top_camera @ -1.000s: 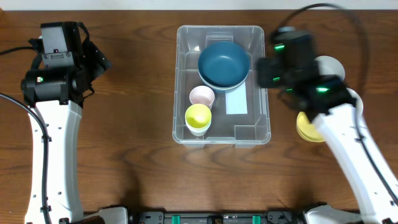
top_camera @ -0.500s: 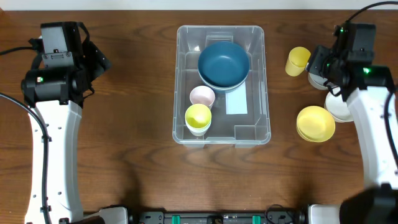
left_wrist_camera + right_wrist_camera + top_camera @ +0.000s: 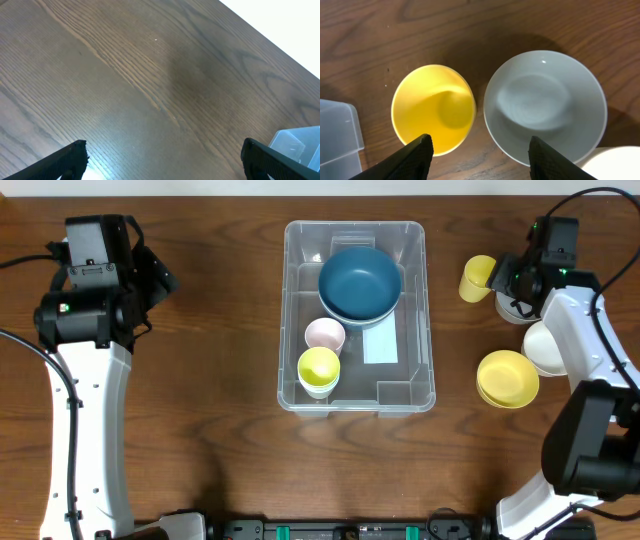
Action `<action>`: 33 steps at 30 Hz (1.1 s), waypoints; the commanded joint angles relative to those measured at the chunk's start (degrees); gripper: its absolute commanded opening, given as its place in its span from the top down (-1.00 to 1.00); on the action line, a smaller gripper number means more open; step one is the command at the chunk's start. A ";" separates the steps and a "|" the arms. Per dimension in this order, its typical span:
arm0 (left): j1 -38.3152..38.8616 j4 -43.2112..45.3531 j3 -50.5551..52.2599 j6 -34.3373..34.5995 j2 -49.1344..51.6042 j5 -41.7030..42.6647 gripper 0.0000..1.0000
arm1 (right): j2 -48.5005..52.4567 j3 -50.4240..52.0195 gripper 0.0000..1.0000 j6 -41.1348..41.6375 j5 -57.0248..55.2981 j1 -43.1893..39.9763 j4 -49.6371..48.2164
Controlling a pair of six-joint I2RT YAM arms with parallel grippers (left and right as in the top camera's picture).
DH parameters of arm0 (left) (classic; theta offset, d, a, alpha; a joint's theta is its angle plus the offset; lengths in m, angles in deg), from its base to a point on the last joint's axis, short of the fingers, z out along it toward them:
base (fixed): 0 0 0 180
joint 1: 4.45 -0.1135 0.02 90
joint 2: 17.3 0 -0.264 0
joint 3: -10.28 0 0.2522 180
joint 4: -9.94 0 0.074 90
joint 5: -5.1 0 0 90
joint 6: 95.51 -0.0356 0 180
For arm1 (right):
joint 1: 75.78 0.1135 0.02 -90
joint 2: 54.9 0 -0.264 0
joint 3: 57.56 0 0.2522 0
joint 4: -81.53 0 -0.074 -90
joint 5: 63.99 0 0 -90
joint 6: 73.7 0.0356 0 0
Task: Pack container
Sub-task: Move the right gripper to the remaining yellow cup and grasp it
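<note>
Table (image 3: 200, 430) of dark brown wood, pale strip beyond its far edge. Clear container (image 3: 290, 330) sits mid-table, blue bowl (image 3: 360, 280) inside. Right gripper (image 3: 482, 150) hangs partly open, empty, above yellow cup (image 3: 432, 107) and grey bowl (image 3: 545, 105). Left gripper (image 3: 162, 160) gapes empty over bare wood.

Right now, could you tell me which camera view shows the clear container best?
The overhead view: the whole container shows there, rim to base. The left wrist view catches only one corner of it at lower right, and the right wrist view only a corner at lower left.
</note>
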 commanded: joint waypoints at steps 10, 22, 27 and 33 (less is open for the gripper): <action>-0.09 -0.17 -0.85 -0.35 -0.09 -0.63 -0.96 | 5.05 -0.44 -0.20 -0.50 0.22 -0.17 -3.45; -0.09 -0.17 -0.85 -0.35 -0.09 -0.66 -0.96 | 7.52 -0.44 0.15 -0.50 0.66 -0.15 -5.07; -0.09 -0.17 -0.85 -0.35 -0.09 -0.66 -0.96 | 7.61 -0.39 0.27 -0.46 0.66 -0.13 -4.96; -0.09 -0.17 -0.85 -0.35 -0.09 -0.66 -0.96 | 7.82 -0.39 0.55 -0.46 0.70 -0.15 -4.94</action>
